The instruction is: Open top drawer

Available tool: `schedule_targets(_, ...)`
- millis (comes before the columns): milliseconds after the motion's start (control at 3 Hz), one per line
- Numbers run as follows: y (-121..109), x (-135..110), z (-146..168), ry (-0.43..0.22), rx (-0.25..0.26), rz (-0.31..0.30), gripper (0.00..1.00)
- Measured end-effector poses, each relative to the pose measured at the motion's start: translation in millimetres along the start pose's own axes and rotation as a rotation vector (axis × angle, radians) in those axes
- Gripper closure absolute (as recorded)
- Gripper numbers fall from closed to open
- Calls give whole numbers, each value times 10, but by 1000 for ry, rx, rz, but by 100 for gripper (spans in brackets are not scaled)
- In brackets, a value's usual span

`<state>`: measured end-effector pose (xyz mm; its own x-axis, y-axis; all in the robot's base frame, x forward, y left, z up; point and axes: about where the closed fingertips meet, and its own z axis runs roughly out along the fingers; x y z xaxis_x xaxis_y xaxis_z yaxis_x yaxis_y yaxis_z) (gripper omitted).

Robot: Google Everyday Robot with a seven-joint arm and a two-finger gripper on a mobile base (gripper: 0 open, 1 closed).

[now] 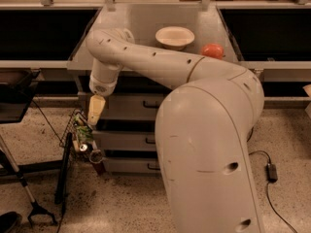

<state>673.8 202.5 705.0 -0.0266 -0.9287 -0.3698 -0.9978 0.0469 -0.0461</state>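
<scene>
The top drawer (127, 107) is a grey cabinet front just under the counter, with a small black handle (150, 104) at its centre; my arm hides its right part. It sits flush with the cabinet. My gripper (95, 110) hangs pointing down in front of the drawer's left end, well left of the handle. Its cream fingertips (96, 107) are wide open with nothing between them. Two more grey drawers (127, 140) lie below.
On the counter (138, 21) stand a cream bowl (174, 36) and a red-orange ball (212, 51). A wire basket (78, 132) with litter and a black pole (63, 166) stand on the floor left of the cabinet. A cable and adapter (271, 171) lie at right.
</scene>
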Motion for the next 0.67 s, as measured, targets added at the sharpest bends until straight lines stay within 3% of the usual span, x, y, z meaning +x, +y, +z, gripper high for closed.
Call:
schedule_targets(333, 7, -24, 9, -1, 0, -9, 0)
schedule_targets(667, 65, -105, 178, 24, -60, -66, 0)
